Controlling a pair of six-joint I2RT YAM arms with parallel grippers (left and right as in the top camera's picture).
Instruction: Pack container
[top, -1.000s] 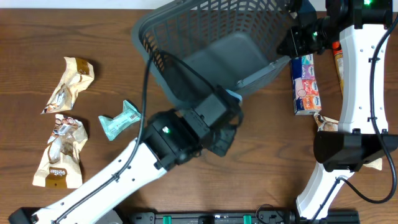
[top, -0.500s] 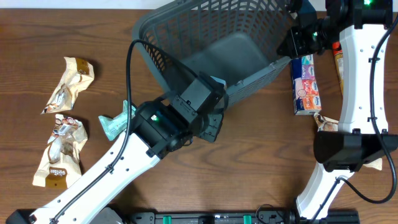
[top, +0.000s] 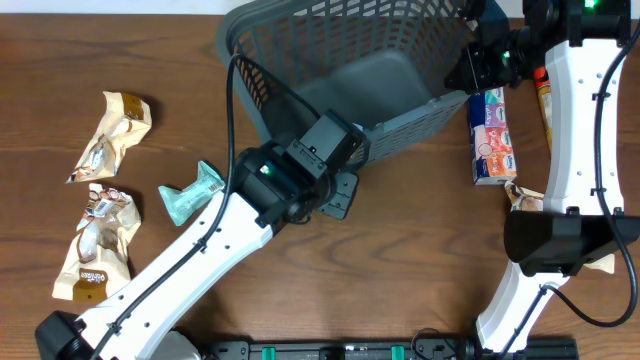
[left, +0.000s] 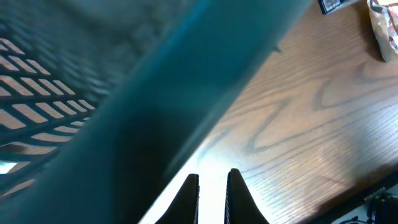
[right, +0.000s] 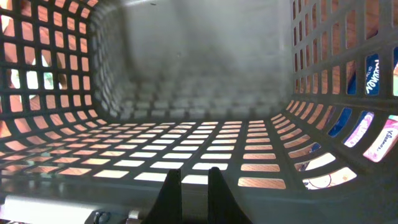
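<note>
Standing tilted at the far middle of the table (top: 420, 270), the container (top: 340, 60) is not flat on its base; its open side is turned partly upward, so the overhead view shows the solid base and the slotted walls from inside. I see nothing inside it in the right wrist view.

The right arm (top: 580, 120) reaches from the right side to the container's right rim. The right jaws are closed on this rim: in the right wrist view the two fingers (right: 171, 193) stand close together at the rim, with the wall between them, and the camera looks straight into the basket.

The left arm (top: 200, 260) comes from the near left corner, and its wrist is just beside the container's near wall. In the left wrist view the left jaws are almost closed, with only a narrow slit, and I see nothing held in it. A blurred dark wall of the container fills the upper left of that view, and the wooden table is under the fingertips (left: 193, 186).

On the left of the table, well apart from the container, lie two brown snack packets (top: 110, 135) and, nearer to the left arm, a teal packet (top: 195, 192). A coloured pack (top: 492, 135) lies just beside the container on its right side
</note>
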